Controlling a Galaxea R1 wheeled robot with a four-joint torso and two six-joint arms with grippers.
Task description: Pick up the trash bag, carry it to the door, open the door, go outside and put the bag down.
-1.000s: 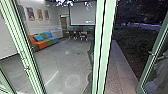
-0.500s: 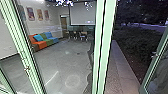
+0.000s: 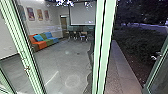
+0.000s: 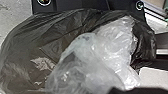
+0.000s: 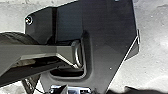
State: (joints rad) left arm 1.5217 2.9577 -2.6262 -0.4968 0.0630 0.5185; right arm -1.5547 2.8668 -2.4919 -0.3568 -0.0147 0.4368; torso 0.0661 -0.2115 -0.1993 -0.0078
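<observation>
One dark, translucent plastic trash bag [image 4: 27, 57] is seen in the left wrist view, bunched beside the robot's black plate [image 4: 75, 4], its broader visible extent running roughly along the plate's edge; which way its mouth points cannot be told. It is overlapped by crumpled clear plastic [image 4: 100, 55]. Whether either pincer is released or clenched, or whether the bag is grasped, cannot be told. In the head view, one green-framed glass door [image 3: 157, 68] is seen at the right, its long edge slanted across the view, with one metal handle [image 3: 156, 56] on it. Between it and a pale green upright post [image 3: 107, 45], a paved strip [image 3: 125, 67] is seen beside a dark hedge [image 3: 140, 45]. Through the glass, a grey floor [image 3: 62, 60] is seen, with one low orange, green and blue sofa [image 3: 42, 45], one bright blue cushion [image 3: 38, 38], one white projection screen [image 3: 82, 13], and at least three framed pictures [image 3: 39, 14] on the wall.
</observation>
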